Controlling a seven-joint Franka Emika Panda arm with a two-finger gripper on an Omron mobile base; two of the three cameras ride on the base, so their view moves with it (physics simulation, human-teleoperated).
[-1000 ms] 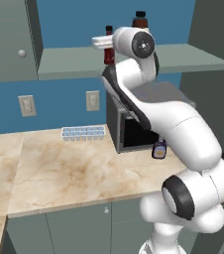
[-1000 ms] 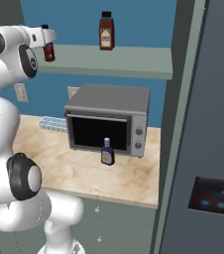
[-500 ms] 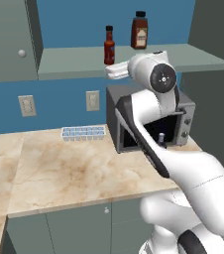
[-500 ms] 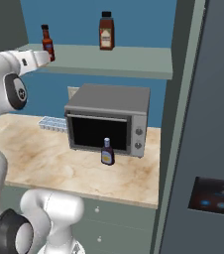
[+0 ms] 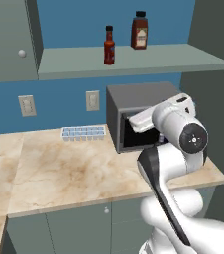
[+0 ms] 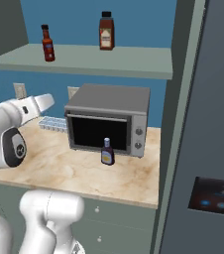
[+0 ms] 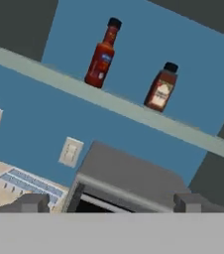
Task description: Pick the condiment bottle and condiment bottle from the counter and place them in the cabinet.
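Two condiment bottles stand upright on the open cabinet shelf (image 5: pixel 134 62): a slim red one (image 5: pixel 109 45) (image 6: pixel 47 43) (image 7: pixel 102 54) and, to its right, a squat brown one (image 5: pixel 139 31) (image 6: pixel 106 31) (image 7: pixel 161 88). A third small bottle (image 6: pixel 107 152) with a pale cap stands on the counter in front of the toaster oven. My gripper (image 7: pixel 111 204) is open and holds nothing. It hangs below the shelf, level with the oven's top, and looks up at both shelf bottles. Its hand (image 6: pixel 40 104) is left of the oven.
The grey toaster oven (image 6: pixel 106 119) (image 5: pixel 134 116) sits at the back of the marble counter (image 5: pixel 59 168). A blue ice tray (image 5: pixel 83 133) lies against the wall, with wall sockets (image 5: pixel 92 100) above. A tall grey fridge (image 6: pixel 208 149) bounds the right side.
My arm has come down from the shelf, away from the slim red bottle, to in front of the oven. The gripper has stayed open and both shelf bottles stand where they were.
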